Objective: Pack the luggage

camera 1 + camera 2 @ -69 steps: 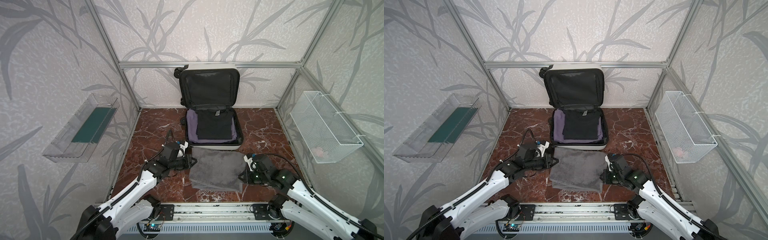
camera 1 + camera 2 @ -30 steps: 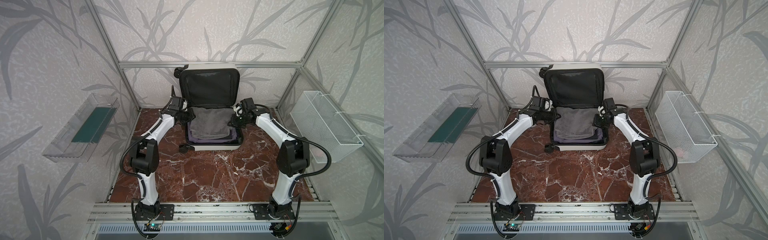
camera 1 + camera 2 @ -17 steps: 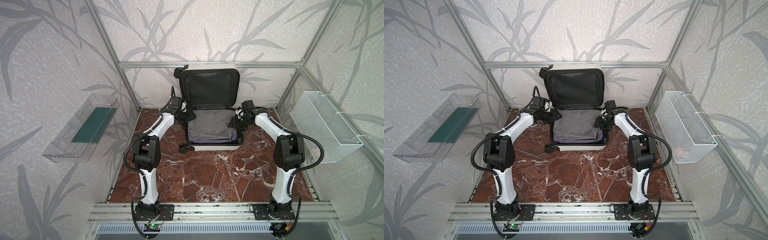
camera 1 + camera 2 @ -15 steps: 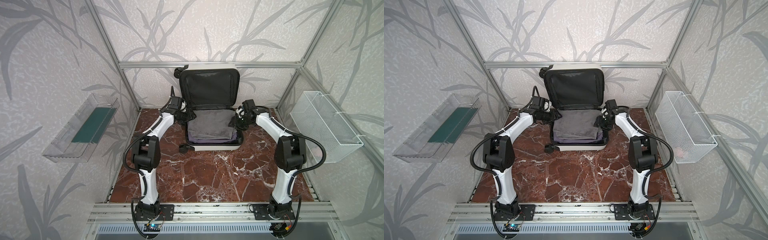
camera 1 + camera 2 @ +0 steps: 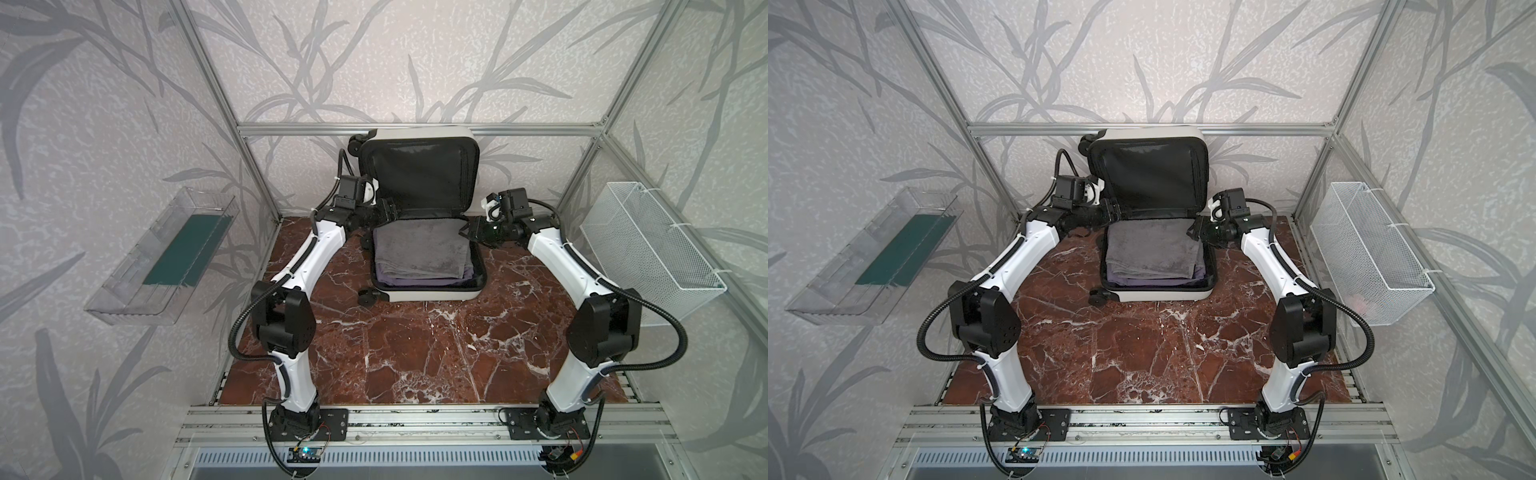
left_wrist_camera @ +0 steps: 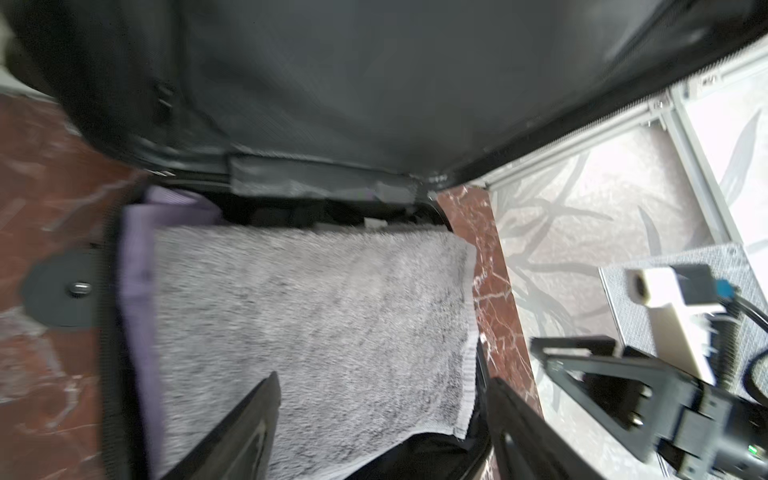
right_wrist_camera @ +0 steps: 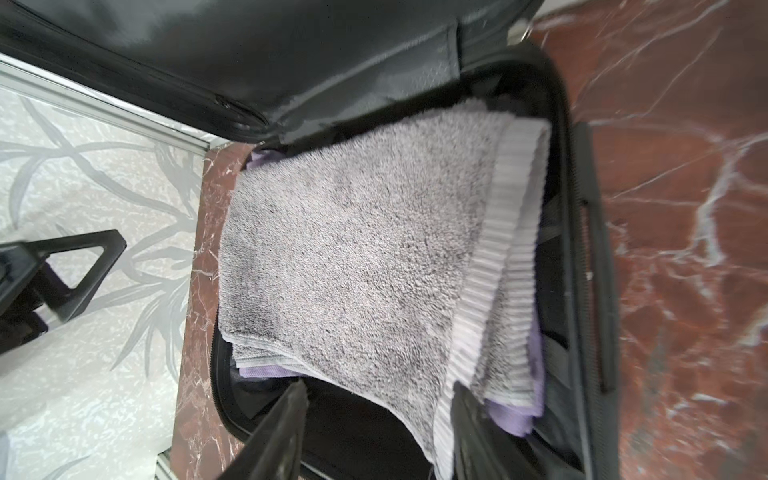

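Both top views give the whole luggage (image 5: pixel 428 296), open at the back of the marble floor (image 5: pixel 415 353), lid upright; the jaws are hard to read there. Wrist views show them: left gripper (image 6: pixel 382 378) spread, above the gray towel (image 6: pixel 311 311) w/ nothing between its fingers; right gripper (image 7: pixel 377 386) spread over the towel's ribbed hem. Luggage lies btw. both grippers, towel on purple cloth (image 7: pixel 515 415) inside.

Both arms reach far forward, elbows bowed outward — mirror poses.
The left gripper (image 5: pixel 390 211) and right gripper (image 5: pixel 468 232) point inward toward each other, jaws of each spread apart.
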`<action>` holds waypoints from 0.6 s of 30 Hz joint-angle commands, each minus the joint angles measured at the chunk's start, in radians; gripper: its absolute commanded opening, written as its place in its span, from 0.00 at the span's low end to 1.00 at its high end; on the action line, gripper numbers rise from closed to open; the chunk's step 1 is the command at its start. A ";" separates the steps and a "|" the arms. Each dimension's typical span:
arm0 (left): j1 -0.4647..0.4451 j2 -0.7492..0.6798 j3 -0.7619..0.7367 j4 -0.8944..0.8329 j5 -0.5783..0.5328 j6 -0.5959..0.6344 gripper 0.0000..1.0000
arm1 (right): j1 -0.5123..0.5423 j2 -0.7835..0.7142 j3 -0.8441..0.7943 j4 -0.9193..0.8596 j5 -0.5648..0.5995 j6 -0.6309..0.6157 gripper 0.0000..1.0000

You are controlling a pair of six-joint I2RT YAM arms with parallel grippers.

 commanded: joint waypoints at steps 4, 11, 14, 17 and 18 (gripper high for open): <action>-0.027 0.053 -0.149 0.069 -0.018 -0.025 0.80 | 0.009 0.123 -0.059 0.094 -0.039 0.049 0.56; -0.013 0.020 -0.318 0.116 -0.073 -0.006 0.81 | 0.010 0.181 -0.104 0.132 -0.099 0.051 0.55; -0.001 0.006 -0.324 0.113 -0.067 -0.007 0.82 | 0.008 0.163 -0.090 0.116 -0.114 0.035 0.57; 0.000 -0.022 -0.278 0.080 -0.057 0.006 0.83 | 0.007 0.127 -0.062 0.088 -0.129 0.018 0.59; 0.000 -0.035 -0.256 0.069 -0.049 0.010 0.83 | 0.007 0.109 -0.055 0.081 -0.136 0.014 0.60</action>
